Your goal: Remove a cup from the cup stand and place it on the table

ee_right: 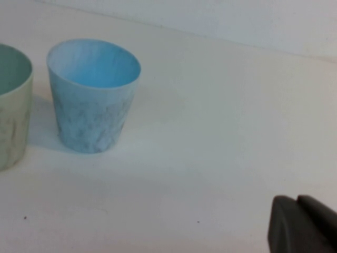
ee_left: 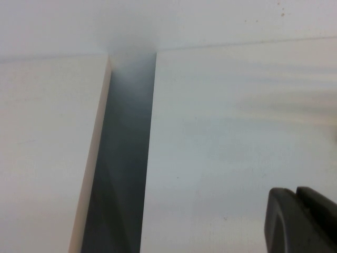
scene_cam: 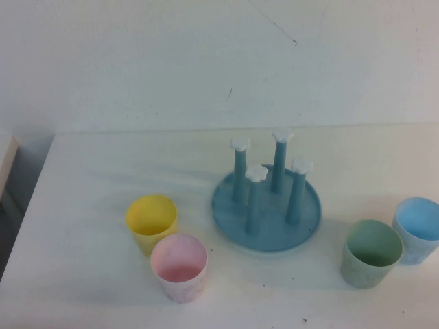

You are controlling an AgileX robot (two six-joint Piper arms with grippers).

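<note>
The white worktop [scene_cam: 103,288] carries everything, and nothing remains on the round blue cup stand [scene_cam: 266,233] near its middle: all four of its white-capped pegs stand bare. The mint-green cup [scene_cam: 371,253] stands upright, mouth up, on the worktop to the right of the stand, close beside the light blue cup [scene_cam: 418,229]; whether the two rims touch is hard to tell. To the left of the stand, the yellow cup [scene_cam: 151,223] and the pink cup [scene_cam: 179,266] stand upright close together, the pink one nearer the robot. So the task looks finished, and the step in hand is probably just a clean retreat: each arm should pull back without sweeping low across the cups. Neither arm shows in the high view. The left gripper [ee_left: 303,221] appears only as a dark corner in its wrist view, above bare worktop near the edge gap, well apart from the cups; its fingers are closed on nothing. The right gripper [ee_right: 304,225] shows likewise, over worktop some way from the light blue cup, and it is closed on nothing too.
</note>
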